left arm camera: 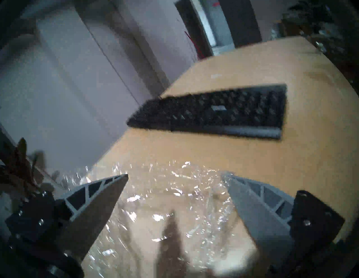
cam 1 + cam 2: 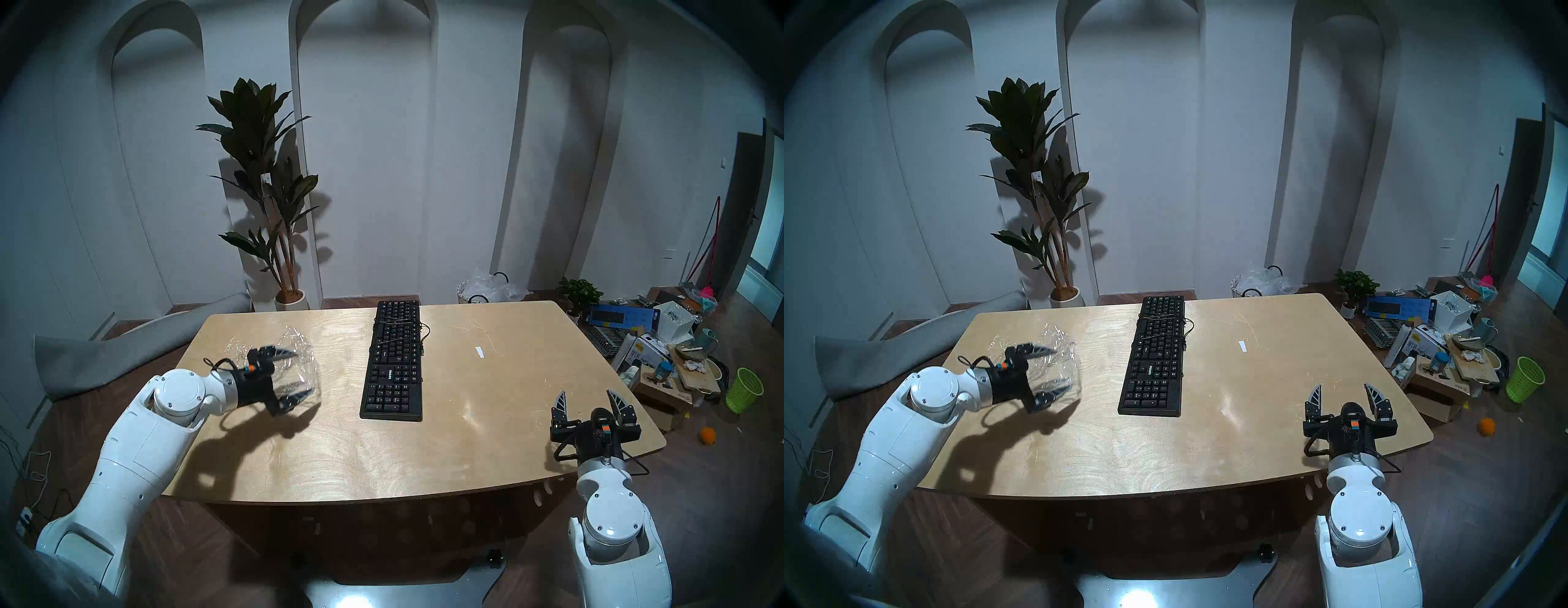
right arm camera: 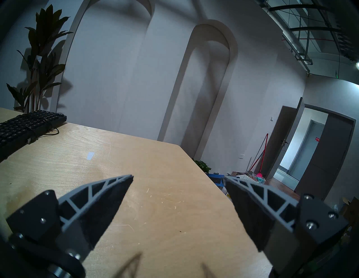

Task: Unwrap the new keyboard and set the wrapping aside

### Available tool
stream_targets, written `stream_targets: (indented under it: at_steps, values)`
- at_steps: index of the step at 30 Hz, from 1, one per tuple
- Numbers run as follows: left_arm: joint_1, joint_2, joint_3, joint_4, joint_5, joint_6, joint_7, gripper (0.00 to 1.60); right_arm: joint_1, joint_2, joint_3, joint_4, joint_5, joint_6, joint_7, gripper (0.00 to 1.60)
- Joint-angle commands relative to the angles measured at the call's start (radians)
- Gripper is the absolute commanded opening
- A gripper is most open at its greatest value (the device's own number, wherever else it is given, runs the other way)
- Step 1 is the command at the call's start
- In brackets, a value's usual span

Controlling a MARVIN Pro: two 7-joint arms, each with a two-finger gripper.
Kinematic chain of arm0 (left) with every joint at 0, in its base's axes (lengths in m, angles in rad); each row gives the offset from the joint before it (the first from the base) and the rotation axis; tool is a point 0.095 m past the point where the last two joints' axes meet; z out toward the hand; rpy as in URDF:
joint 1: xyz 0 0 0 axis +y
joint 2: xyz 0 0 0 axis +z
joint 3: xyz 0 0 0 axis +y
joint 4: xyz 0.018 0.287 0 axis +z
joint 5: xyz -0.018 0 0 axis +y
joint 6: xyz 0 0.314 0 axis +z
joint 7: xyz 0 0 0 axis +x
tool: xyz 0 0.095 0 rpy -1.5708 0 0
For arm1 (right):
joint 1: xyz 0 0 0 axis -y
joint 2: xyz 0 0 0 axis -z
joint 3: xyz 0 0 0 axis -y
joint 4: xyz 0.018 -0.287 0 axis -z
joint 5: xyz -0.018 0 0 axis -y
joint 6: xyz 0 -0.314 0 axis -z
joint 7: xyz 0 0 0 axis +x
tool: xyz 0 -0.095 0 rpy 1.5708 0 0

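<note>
The black keyboard (image 2: 394, 361) lies bare along the middle of the wooden table (image 2: 488, 458), its thin cable looped over the far half. It also shows in the head right view (image 2: 1155, 358), the left wrist view (image 1: 223, 111) and the right wrist view (image 3: 25, 126). The clear crumpled wrapping (image 2: 292, 339) lies on the table's left part, also in the head right view (image 2: 1055, 335) and the left wrist view (image 1: 174, 194). My left gripper (image 2: 302, 374) is open just above the wrapping, holding nothing. My right gripper (image 2: 587, 397) is open and empty over the table's right front corner.
A small white strip (image 2: 480, 351) lies on the table right of the keyboard. A whitish bag with black handles (image 2: 488, 288) stands behind the table. A tall plant (image 2: 263, 178) stands at the back. Boxes, clutter and a green basket (image 2: 744, 389) cover the floor on the right.
</note>
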Motion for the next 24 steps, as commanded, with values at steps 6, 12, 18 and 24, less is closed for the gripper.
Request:
stream_targets:
  at_steps: [6,12,18,24]
  values:
    - [-0.136,0.151,-0.083,-0.025,0.224,-0.031,-0.078,1.60,0.009,0.001,-0.002,-0.012,0.000,-0.005,0.000,1.60]
    - [-0.170,0.202,-0.073,-0.110,0.315,-0.073,-0.083,1.60,0.010,0.001,-0.002,-0.013,0.000,-0.006,-0.001,1.60]
    - [-0.216,0.250,-0.056,-0.186,0.437,-0.140,-0.086,1.60,0.010,0.001,-0.002,-0.015,0.000,-0.007,-0.001,1.60]
    - [-0.290,0.249,-0.082,-0.305,0.538,-0.200,-0.021,1.60,0.011,0.001,-0.002,-0.015,-0.001,-0.007,-0.001,1.60]
